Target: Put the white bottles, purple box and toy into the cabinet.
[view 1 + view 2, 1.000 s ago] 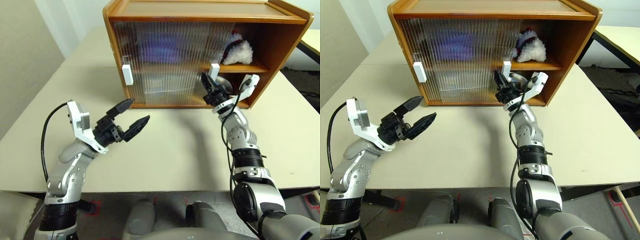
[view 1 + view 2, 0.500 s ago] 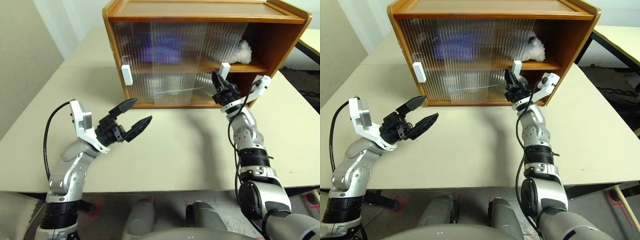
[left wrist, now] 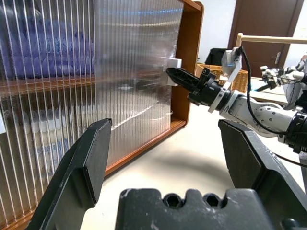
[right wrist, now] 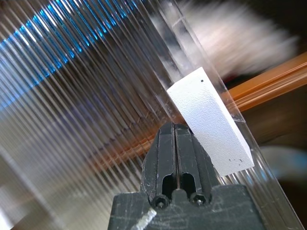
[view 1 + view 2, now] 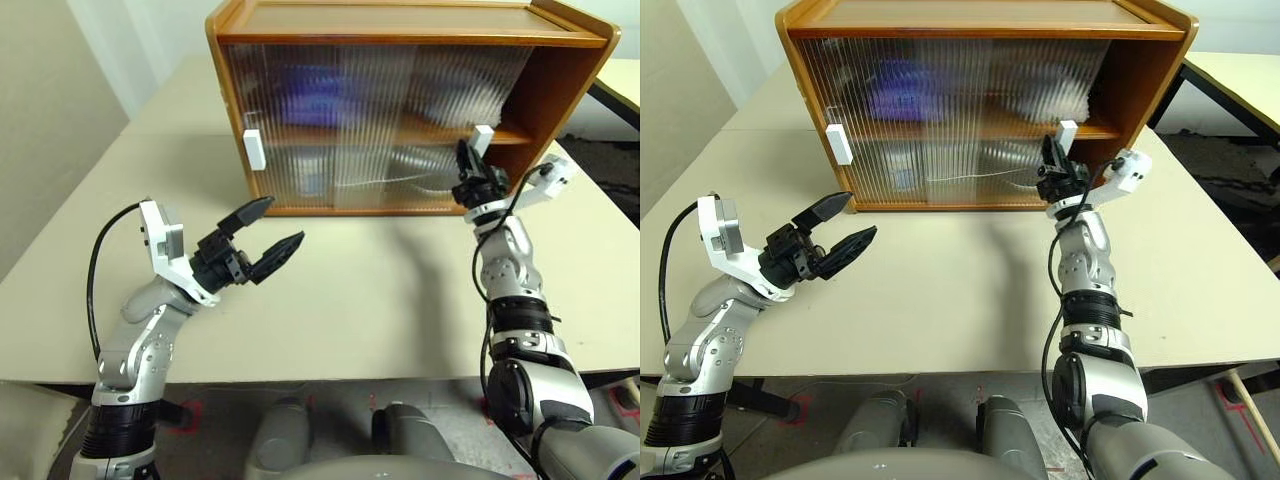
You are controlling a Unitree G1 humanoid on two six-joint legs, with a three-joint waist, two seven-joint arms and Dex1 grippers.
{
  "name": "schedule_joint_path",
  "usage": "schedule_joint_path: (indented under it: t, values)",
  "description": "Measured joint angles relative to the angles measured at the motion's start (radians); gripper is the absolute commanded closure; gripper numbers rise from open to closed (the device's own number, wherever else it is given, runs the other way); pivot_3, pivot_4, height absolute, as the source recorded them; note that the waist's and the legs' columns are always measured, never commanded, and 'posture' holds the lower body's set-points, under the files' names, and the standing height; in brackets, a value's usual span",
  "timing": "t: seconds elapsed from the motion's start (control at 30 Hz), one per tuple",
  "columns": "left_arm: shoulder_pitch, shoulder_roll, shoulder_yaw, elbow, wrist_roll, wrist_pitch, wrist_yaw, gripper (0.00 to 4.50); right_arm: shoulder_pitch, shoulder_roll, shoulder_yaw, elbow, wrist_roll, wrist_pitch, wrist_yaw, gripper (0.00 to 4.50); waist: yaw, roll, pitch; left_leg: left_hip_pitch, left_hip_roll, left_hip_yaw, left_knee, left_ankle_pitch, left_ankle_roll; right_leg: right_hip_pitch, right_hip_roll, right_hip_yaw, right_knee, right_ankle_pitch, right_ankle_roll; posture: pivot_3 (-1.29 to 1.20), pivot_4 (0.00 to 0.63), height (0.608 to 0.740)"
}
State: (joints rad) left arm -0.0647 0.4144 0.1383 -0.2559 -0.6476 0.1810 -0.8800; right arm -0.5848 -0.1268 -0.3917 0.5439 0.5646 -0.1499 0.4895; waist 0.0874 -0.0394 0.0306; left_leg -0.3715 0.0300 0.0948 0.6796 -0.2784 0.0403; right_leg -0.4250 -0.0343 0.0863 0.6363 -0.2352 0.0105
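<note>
Sitting on the beige table (image 5: 350, 290), the cabinet (image 5: 400, 30) already holds the purple box (image 5: 310, 100) on the upper shelf, with the white toy (image 5: 1055, 90) and at least one of the white bottles (image 5: 310, 180) blurred behind its ribbed doors. A narrow gap remains at the right side. The right gripper (image 5: 466, 172), fingers pressed together and holding nothing, bears against the white handle (image 5: 481, 139); it could slip off, leaving the door ajar. The left gripper (image 5: 272, 230) hangs wide apart, empty, well clear.
</note>
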Motion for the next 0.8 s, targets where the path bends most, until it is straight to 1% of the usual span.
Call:
schedule_joint_path:
  t: [0.13, 0.27, 0.43, 0.6, 0.8]
  values:
    - [0.000, 0.000, 0.000, 0.000, 0.000, 0.000, 0.000, 0.00, 0.000, -0.006, -0.013, 0.008, -0.008, -0.029, -0.022, 4.48, -0.016, 0.000, 0.000, 0.000, 0.000, 0.000, 0.000, 0.000, 0.000, 0.000, 0.000, 0.000, 0.000, 0.000, 0.000, 0.20, 0.000, 0.740]
    - [0.000, 0.000, 0.000, 0.000, 0.000, 0.000, -0.001, 0.00, 0.000, -0.024, -0.020, 0.008, -0.014, -0.041, -0.040, 4.48, -0.021, 0.000, 0.000, 0.000, 0.000, 0.000, 0.000, 0.000, 0.000, 0.000, 0.000, 0.001, 0.000, 0.000, 0.000, 0.20, 0.000, 0.740]
    - [0.000, 0.000, 0.000, 0.000, 0.000, 0.002, -0.001, 0.00, 0.000, -0.053, -0.040, 0.033, -0.018, -0.068, -0.062, 4.48, -0.020, 0.000, 0.000, 0.000, 0.000, 0.000, -0.001, 0.000, 0.000, 0.000, 0.000, 0.000, 0.000, 0.000, 0.000, 0.20, 0.000, 0.740]
    - [0.000, 0.000, -0.001, 0.000, -0.001, 0.003, 0.000, 0.00, -0.040, -0.060, -0.104, 0.085, 0.024, -0.067, -0.100, 4.48, -0.018, 0.000, 0.000, 0.000, 0.000, 0.000, 0.000, 0.000, 0.000, 0.001, 0.000, 0.001, 0.000, 0.000, 0.000, 0.20, 0.000, 0.740]
    - [0.000, -0.002, -0.002, 0.000, 0.000, 0.003, 0.000, 0.00, -0.057, -0.090, -0.101, 0.129, 0.011, -0.069, -0.081, 4.48, -0.015, 0.000, 0.000, 0.000, 0.000, 0.000, 0.000, 0.000, 0.001, 0.001, 0.000, 0.001, -0.001, 0.000, 0.000, 0.20, 0.000, 0.740]
